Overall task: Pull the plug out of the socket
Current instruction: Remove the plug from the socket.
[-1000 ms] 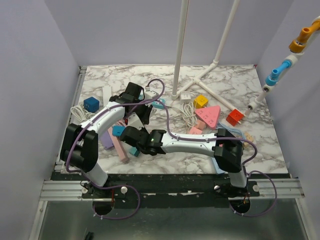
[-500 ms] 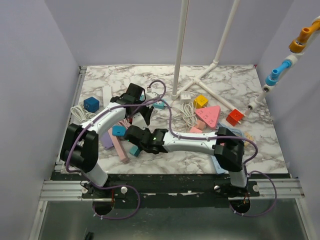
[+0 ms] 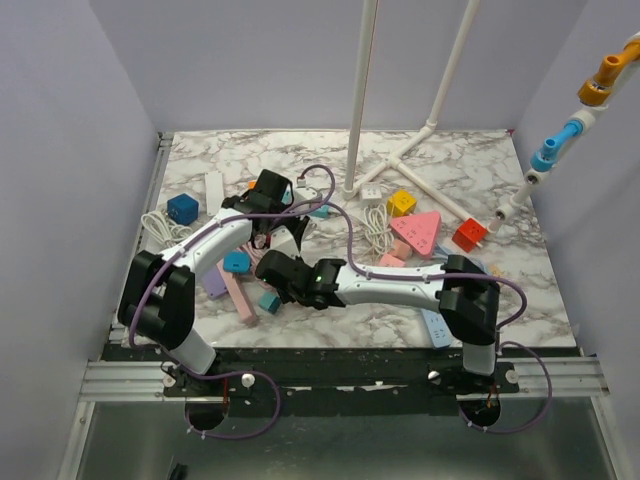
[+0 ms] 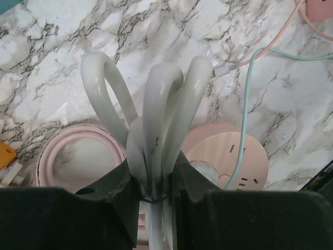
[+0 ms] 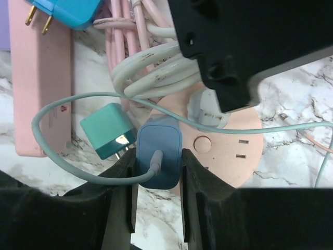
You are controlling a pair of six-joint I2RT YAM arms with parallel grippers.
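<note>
Plug (image 5: 158,156): small glossy blue block w/ rounded corners, at the left rim of the socket (image 5: 229,148), its body overlapping that rim. Can't tell if the pins are still in. It's pinched on both sides btw the fingers of the right hand (image 5: 158,169). A thin grey-green cable (image 5: 52,117) leaves its camera-facing side, loops left, then runs back across the socket. Socket: round, flat, pale pink, face-up on the marble bench (image 5: 299,107), w/ one button & slot pairs showing.
</note>
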